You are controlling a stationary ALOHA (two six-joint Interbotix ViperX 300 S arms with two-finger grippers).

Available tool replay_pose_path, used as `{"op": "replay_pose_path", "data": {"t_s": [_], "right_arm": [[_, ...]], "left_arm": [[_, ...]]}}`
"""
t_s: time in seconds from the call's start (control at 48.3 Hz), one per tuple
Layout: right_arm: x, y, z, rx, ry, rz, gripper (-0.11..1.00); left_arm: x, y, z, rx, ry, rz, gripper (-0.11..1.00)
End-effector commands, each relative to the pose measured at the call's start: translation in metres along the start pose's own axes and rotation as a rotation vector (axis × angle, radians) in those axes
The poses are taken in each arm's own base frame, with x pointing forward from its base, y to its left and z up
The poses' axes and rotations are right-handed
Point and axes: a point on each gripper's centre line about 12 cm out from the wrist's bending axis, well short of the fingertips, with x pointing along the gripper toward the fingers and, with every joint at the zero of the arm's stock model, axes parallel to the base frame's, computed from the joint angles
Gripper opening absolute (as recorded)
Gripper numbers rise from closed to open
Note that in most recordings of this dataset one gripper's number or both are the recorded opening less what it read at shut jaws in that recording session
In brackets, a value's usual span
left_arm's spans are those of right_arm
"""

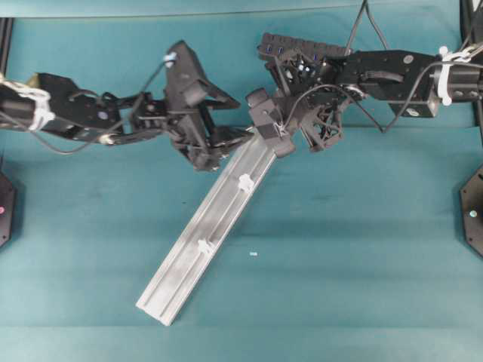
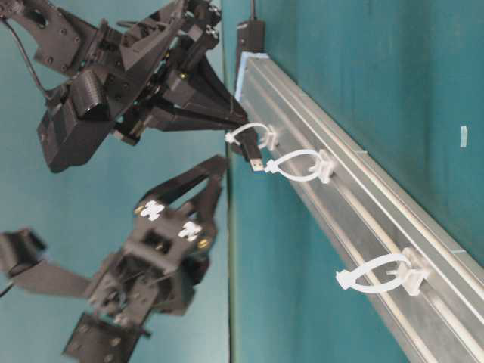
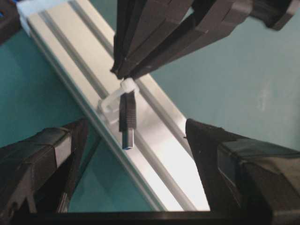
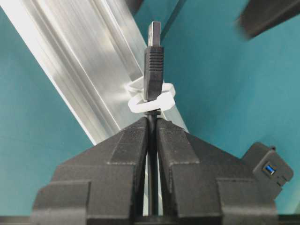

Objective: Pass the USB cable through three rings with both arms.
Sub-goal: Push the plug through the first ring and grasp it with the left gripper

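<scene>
From the right wrist view I see the right gripper [image 4: 152, 124] clamped on the USB cable [image 4: 153, 70], plug poking through the first ring [image 4: 151, 98] just beyond its tips. Only the table-level view shows all three rings [image 2: 302, 166] on the rail [image 2: 378, 204]. The left gripper [image 3: 136, 154] stands wide, empty, fingers flanking the plug.
</scene>
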Motion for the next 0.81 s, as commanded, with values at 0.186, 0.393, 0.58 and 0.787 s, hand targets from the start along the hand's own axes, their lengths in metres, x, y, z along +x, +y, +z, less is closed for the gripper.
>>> {"op": "replay_pose_path", "data": {"t_s": [0.186,0.393,0.58,0.787], "right_arm": [[0.000,0.000,0.003,-0.002,-0.009,0.001,0.08],[0.001,0.001,0.003,-0.002,-0.008,0.002,0.08],[0.001,0.000,0.002,-0.001,-0.007,0.001,0.08],[0.001,0.000,0.002,0.000,-0.008,0.002,0.08]], "left_arm": [[0.017,0.002,-0.009,-0.005,0.038,0.006,0.89],[0.021,0.001,-0.005,-0.002,0.026,0.004,0.89],[0.024,0.001,-0.004,0.000,0.024,0.004,0.89],[0.029,0.001,-0.003,0.000,0.020,0.003,0.89]]}}
